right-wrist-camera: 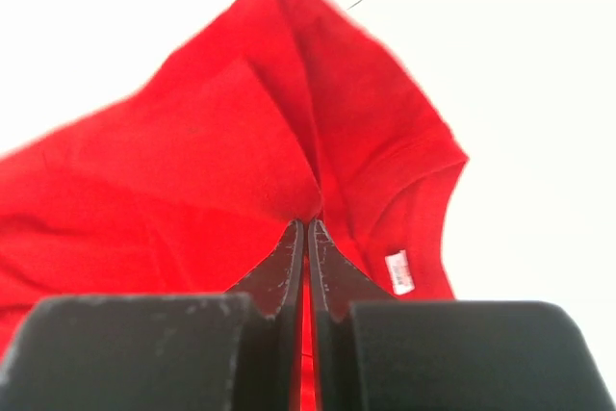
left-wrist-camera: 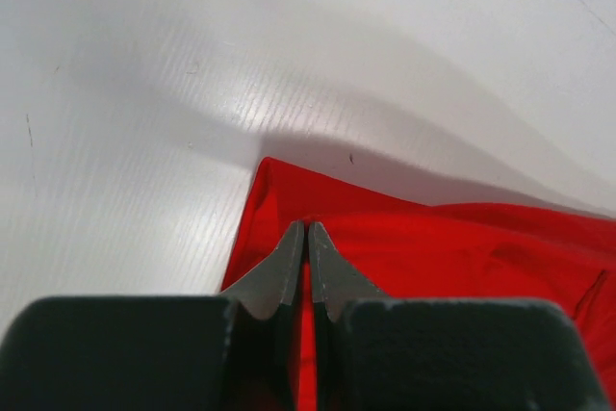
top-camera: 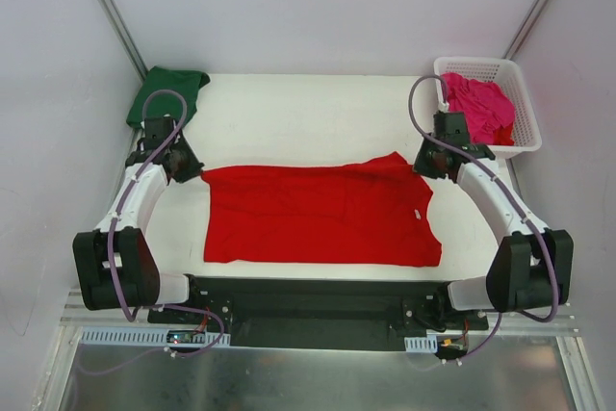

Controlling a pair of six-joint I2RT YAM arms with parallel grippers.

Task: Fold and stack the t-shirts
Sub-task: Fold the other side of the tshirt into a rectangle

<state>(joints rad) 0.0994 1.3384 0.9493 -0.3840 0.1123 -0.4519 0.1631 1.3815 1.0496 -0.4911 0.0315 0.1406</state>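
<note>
Top external view: left gripper (top-camera: pixel 199 171) and right gripper (top-camera: pixel 421 166) pinch the red t-shirt (top-camera: pixel 318 217) mid-fold. Green t-shirt (top-camera: pixel 166 93) at eleven o'clock looks done; pink t-shirt (top-camera: pixel 478 108) at one o'clock waits.

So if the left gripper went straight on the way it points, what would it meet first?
The left gripper is shut on the red t-shirt; just its corner lies ahead, then probably the table.

arms (top-camera: pixel 135 194): white links, black joints | cables (top-camera: pixel 114 238): seemingly purple | fingers (left-wrist-camera: pixel 279 276): grey
</note>
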